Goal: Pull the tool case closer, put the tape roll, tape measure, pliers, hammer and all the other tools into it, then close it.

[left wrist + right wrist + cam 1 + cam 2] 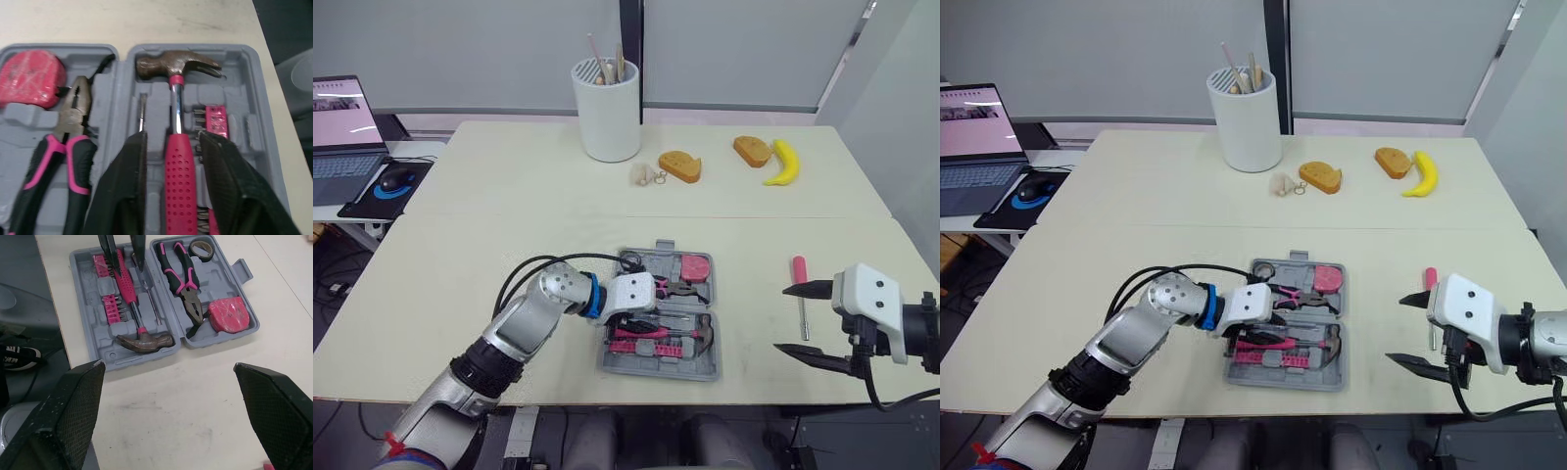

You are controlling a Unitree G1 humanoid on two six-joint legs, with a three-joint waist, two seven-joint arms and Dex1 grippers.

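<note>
My L claw (175, 142) is spread over the open case (98, 357), fingers (127, 186) either side of the hammer (177, 112) handle, not closed on it. In the case's other half: pliers (73, 112), tape measure (32, 85), tape roll (201, 248). My R claw (783, 318) is spread wide, empty, right of the case, w/ a pink screwdriver (799, 269) on the tabletop (509, 196) there.

The pale cream surface (489, 284) is crossed from left to right by a seam about halfway back. At the near middle an open grey tool case (651, 365) lies flat on it. To the right, near the edge, lies a screwdriver (798, 268) with a pink handle. On the far half stands a white tub (607, 108), and to its right lie a small pale object (644, 174), two brown bread pieces (680, 166) (753, 150) and a banana (783, 164).
</note>
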